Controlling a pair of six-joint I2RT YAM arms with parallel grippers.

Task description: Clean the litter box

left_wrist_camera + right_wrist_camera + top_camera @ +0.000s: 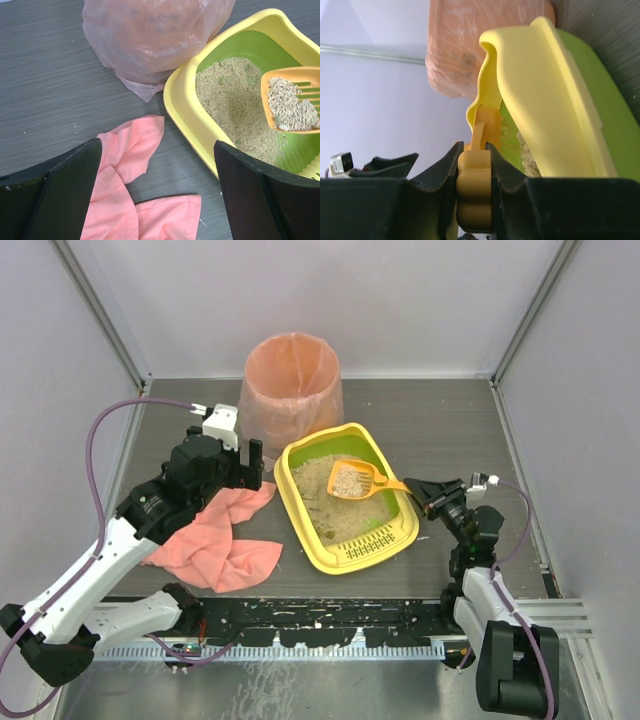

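Nearest, right of the table's middle: right gripper (424,488), pinched tight on the handle of the scoop (356,480). Holds the blade level over the litter box (300,512), likely to save the load from spilling and to let loose grains sift back through the slots. Toward the near left corner: cloth (216,542), crumpled flat, just beside the box's left wall, probably laid by for wiping. Above the cloth: left gripper (248,466), jaws spread wide, gripping nothing, seemingly waiting clear of the scoop's path. At the table's middle, turned a little off square: the box, grate end toward the near edge, litter (322,502) heaped toward the far end, green floor bare by the grate. Behind it, by the far edge: bin (292,380), pink-lined, close against the box's far left corner, contact not to be told; handy there for a short carry from the box, by the look of it. From overhead: the whole layout, but little of the grip. From the right wrist: pads (445,172) flat on both sides of the handle, the box's wall from outside, nothing of the load. From the left wrist: both fingers (60,190) far apart over cloth and bare table, and the clumped load on the blade, close enough to show pale lumps among the grains.
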